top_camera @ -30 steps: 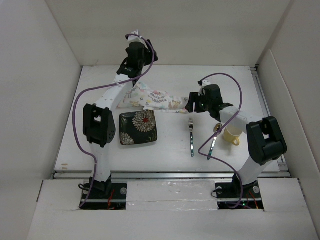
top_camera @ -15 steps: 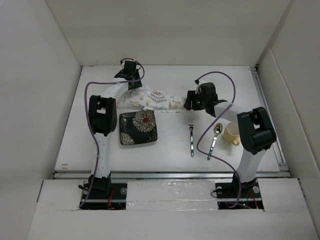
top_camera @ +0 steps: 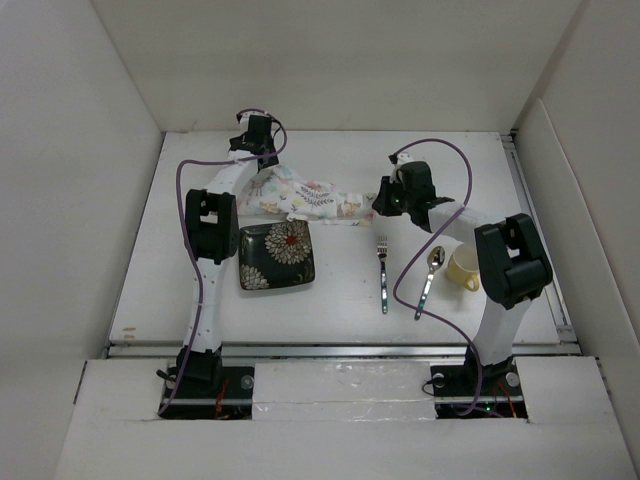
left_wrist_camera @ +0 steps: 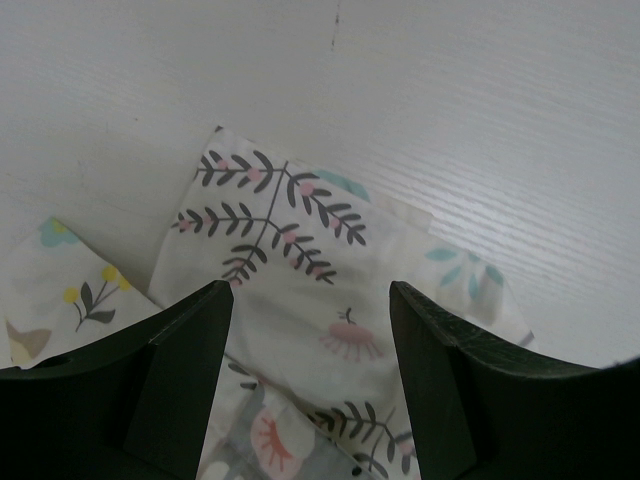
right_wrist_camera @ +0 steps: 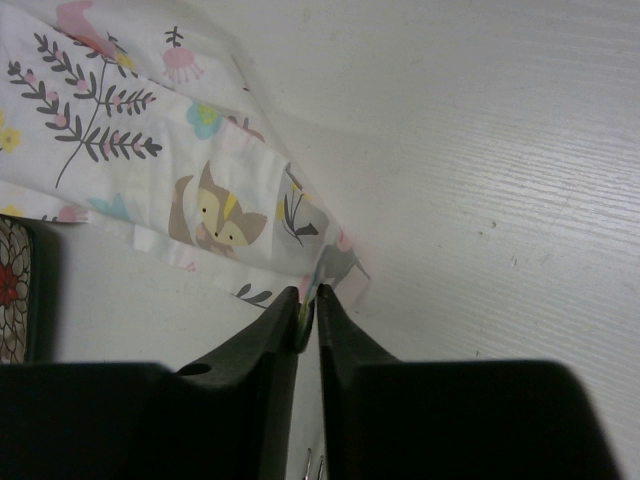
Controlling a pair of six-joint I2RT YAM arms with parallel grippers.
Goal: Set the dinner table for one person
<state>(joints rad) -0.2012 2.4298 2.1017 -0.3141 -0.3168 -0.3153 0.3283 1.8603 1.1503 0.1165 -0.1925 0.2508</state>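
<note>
Pinching placemat [right_wrist_camera: 210,200] edge, apparently: right tool [right_wrist_camera: 308,303]

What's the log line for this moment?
left fingers: open over crumpled placemat, left end | right fingers: pinching placemat, right corner | floral plate, fork, spoon, yellow mug: on dinner table

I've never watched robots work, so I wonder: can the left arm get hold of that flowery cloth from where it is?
Probably yes. The left gripper hangs open right over an edge of the flowery cloth, fingers spread, with nothing in between.
</note>
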